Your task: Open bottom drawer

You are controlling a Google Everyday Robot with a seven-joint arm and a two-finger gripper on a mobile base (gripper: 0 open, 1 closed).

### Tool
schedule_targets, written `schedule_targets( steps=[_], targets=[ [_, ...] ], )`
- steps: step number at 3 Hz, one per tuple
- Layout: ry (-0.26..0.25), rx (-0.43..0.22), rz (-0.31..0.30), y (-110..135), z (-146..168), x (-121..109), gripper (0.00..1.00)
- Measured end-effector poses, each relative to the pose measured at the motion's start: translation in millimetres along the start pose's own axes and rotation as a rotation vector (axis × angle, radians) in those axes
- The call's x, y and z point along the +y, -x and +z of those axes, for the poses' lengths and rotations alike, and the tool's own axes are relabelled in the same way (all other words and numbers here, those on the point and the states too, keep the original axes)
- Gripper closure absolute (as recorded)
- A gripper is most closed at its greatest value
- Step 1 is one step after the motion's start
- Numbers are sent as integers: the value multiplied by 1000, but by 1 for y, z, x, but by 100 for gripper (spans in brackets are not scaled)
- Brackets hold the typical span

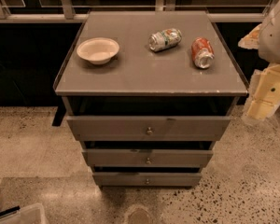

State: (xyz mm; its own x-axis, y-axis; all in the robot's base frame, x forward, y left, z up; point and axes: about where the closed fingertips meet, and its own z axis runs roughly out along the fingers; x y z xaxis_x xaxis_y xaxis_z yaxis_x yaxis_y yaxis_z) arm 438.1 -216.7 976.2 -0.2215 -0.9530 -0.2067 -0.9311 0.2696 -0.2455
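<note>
the gripper hung just off the right edge of the desk, near its front right corner and well above the top. it touched nothing, no object showed in it, and i could not tell how far open it was. that spot looked like a waiting pose, clear of the drawer fronts, so the task seemed not yet begun.

the bottom drawer sat lowest under the front edge, below the middle drawer and the top drawer. its small round knob was at the centre of the front, facing out and free to reach. the drawer looked shut or nearly so. the gripper was well apart from that knob, high and to the right, so it would likely need to drop and swing in front.

on top, a white bowl stood near the left edge. a silver can and a red can lay on their sides toward the back right corner, all clear of the drawers, though a hard tug might roll the cans.
</note>
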Motion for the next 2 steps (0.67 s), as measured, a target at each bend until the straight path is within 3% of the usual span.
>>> schedule_targets(
  steps=[1, 2],
  targets=[
    [0, 0, 0, 0, 0, 0, 0],
    [-2, -63, 13, -4, 16, 8, 0]
  ],
)
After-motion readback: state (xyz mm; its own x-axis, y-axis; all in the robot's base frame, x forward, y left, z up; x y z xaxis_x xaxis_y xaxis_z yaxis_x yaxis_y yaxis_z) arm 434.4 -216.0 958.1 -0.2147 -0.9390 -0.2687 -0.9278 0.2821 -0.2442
